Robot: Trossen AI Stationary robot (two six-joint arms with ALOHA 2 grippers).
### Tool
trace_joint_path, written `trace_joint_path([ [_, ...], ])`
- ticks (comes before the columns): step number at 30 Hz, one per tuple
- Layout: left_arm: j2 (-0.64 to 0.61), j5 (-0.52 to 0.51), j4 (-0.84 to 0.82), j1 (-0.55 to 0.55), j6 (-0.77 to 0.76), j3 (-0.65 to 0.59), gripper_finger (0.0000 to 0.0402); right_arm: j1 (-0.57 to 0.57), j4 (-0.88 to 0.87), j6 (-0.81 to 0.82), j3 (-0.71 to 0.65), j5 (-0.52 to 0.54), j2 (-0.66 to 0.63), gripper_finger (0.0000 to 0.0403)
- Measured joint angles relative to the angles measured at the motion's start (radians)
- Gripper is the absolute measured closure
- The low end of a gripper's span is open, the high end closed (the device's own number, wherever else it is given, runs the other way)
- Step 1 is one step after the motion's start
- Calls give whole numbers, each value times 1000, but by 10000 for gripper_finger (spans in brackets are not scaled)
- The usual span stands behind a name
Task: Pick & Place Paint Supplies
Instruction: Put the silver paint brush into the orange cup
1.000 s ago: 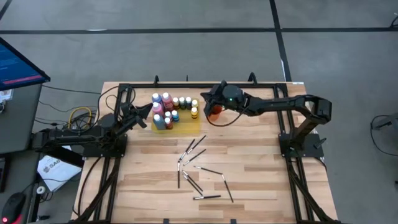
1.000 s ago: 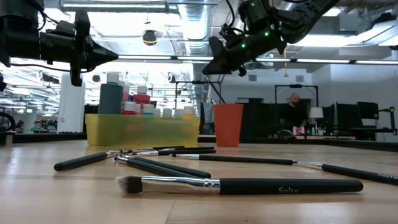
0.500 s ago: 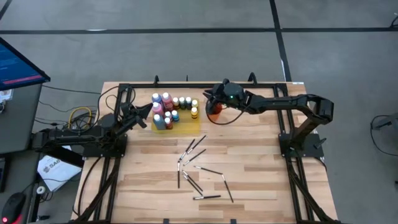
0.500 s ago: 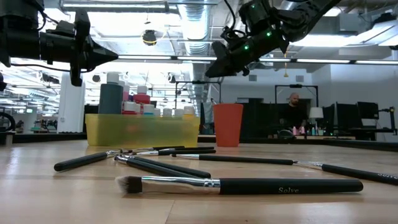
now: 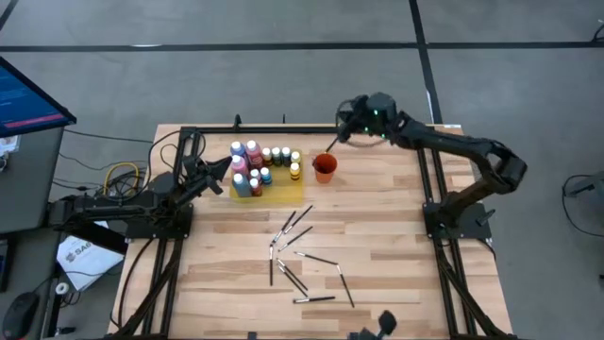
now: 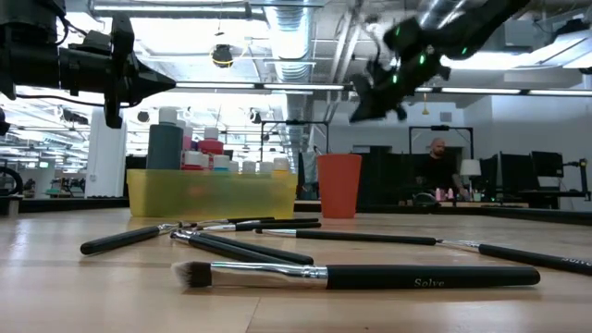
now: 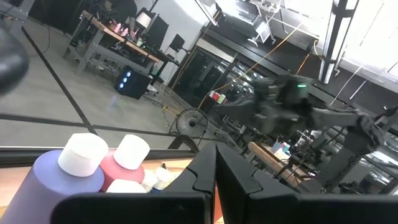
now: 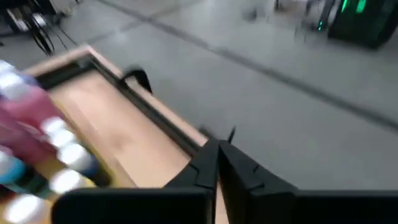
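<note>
Wooden bench [image 5: 377, 246] under open workshop ceiling, person seated far back at a desk. Paint bottles [image 5: 257, 162] packed in the yellow tray [image 5: 283, 192] at far left; orange cup [image 5: 325, 168] just right of them with one dark brush handle poking out. Brushes [image 5: 300, 253] scattered across the near middle, none gripped. Right gripper [image 5: 351, 127] high beyond the far edge past the cup, fingers together, empty. Left gripper [image 5: 225, 170] just beside the bottles, fingers [image 7: 214, 177] pressed together, empty too.

Likely trouble: overlapping brushes near the centre, so two lifted at once or one flicked off the bench. Risk of a tipped cup on a low return swing. Close-standing bottles liable to topple from any left-side nudge.
</note>
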Motion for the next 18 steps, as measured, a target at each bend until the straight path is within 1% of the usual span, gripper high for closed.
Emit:
trace_joint_path([
  [3, 0, 0, 0, 0, 0, 0, 400, -54, -55, 13, 41, -92, 98, 397],
  [6, 0, 0, 0, 0, 0, 0, 400, -73, -123, 1, 112, -176, 204, 401],
  [11, 0, 0, 0, 0, 0, 0, 400, -108, -236, -41, 224, -237, 332, 402],
  [16, 0, 0, 0, 0, 0, 0, 400, -135, -334, -65, 319, -355, 437, 402],
  [18, 0, 0, 0, 0, 0, 0, 400, -135, -374, -66, 365, -380, 475, 402],
])
